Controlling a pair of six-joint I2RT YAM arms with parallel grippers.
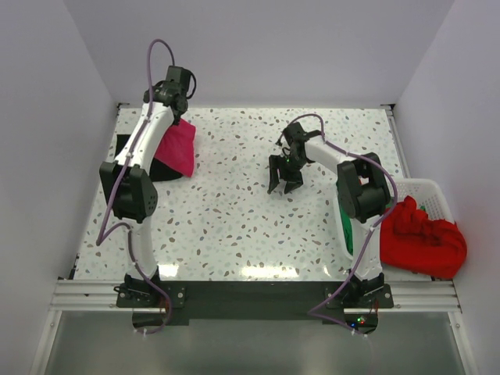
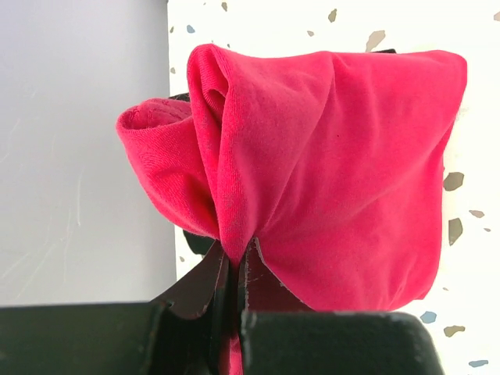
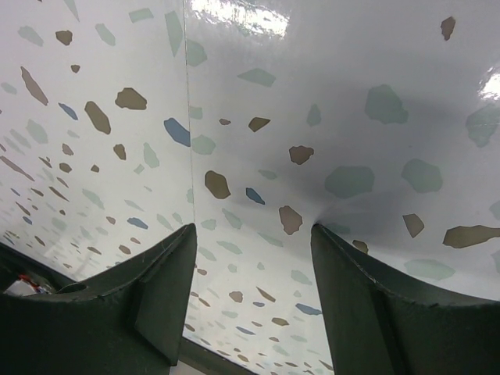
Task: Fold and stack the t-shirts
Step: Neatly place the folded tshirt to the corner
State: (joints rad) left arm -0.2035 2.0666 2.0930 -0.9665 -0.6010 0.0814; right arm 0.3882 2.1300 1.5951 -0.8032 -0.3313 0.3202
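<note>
On the table (image 1: 234, 226), above the black shirt (image 1: 162, 172): pink shirt (image 1: 180, 148) pinched in left claw (image 2: 234, 259).
I'd lower it flat and square onto the black one before releasing; right claw (image 3: 254, 228) is part open, well right of it.

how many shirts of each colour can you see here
pink t-shirt: 1
black t-shirt: 1
red t-shirt: 1 (one bunched heap, may hide more)
green t-shirt: 1 (only a sliver shows)
total: 4
</note>
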